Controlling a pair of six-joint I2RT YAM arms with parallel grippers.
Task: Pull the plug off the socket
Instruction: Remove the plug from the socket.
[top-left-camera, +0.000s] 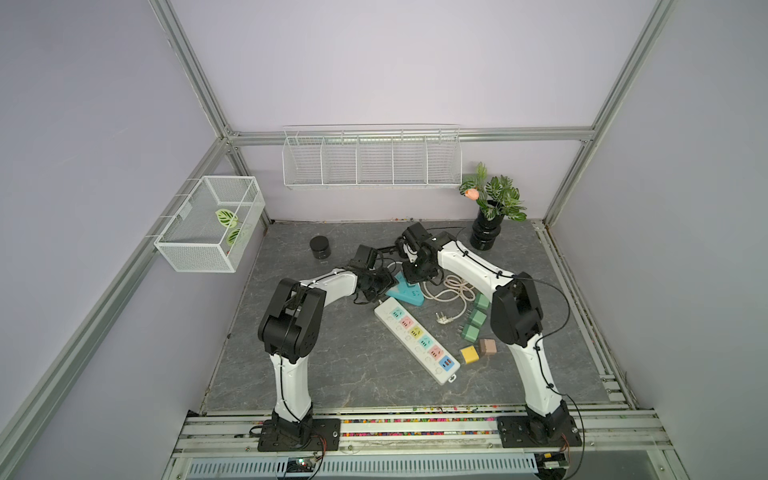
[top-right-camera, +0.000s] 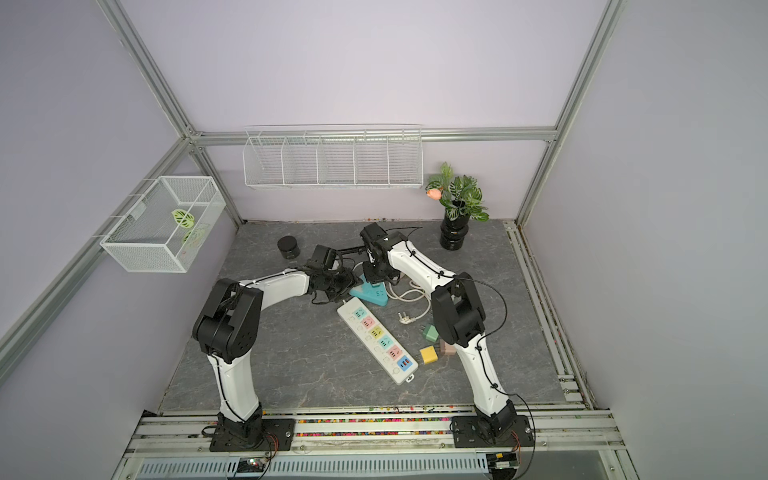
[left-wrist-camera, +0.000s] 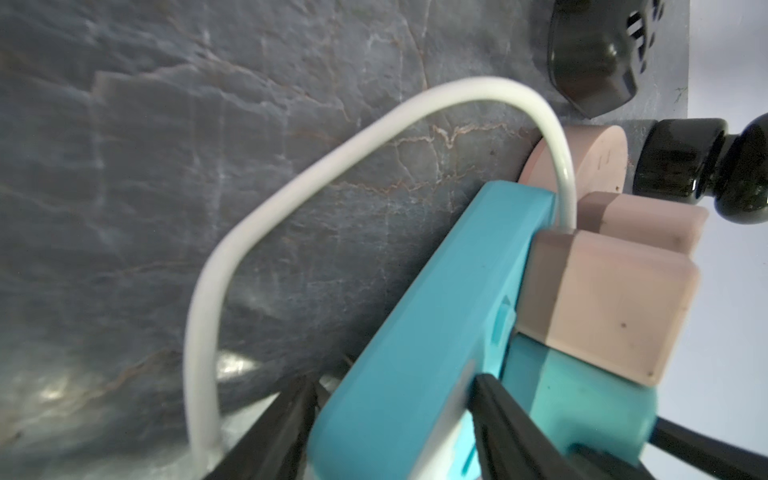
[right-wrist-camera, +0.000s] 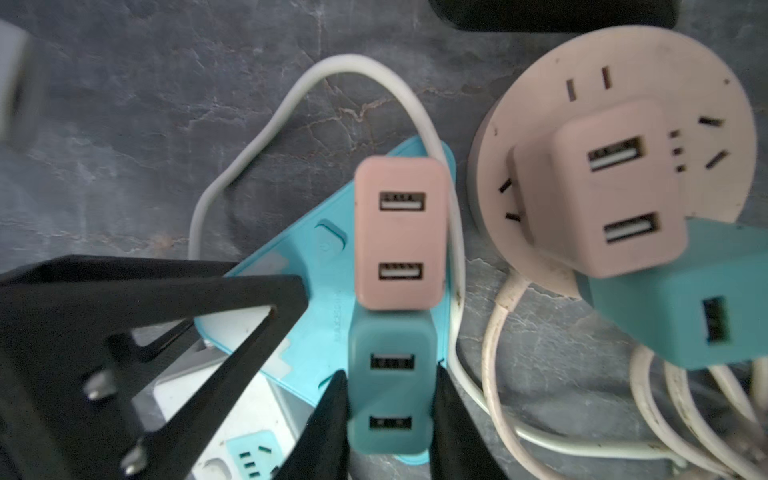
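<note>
Closest up, black fingers of the right gripper, pinched on the two long sides of a teal plug. Two USB ports on its face. Seated upright in a blue socket, three-cornered and flat on the grey marbled table. Touching it on the same socket, a pink plug, likewise with two USB ports. On the blue face, a button bearing a power mark, and beside the teal plug a line of faint raised lettering, too blurred to read. Left gripper roughly half closed, one finger on either side of the blue slab, gripping the socket itself. Looping out from the socket, a white cord. Just beside, a round pink socket carrying a second pink plug. In both top views, the blue socket just below frame centre, tucked between the two grippers. Below it, slanting toward the lower right, a white power strip with pastel outlets, markings too small to make out.
</note>
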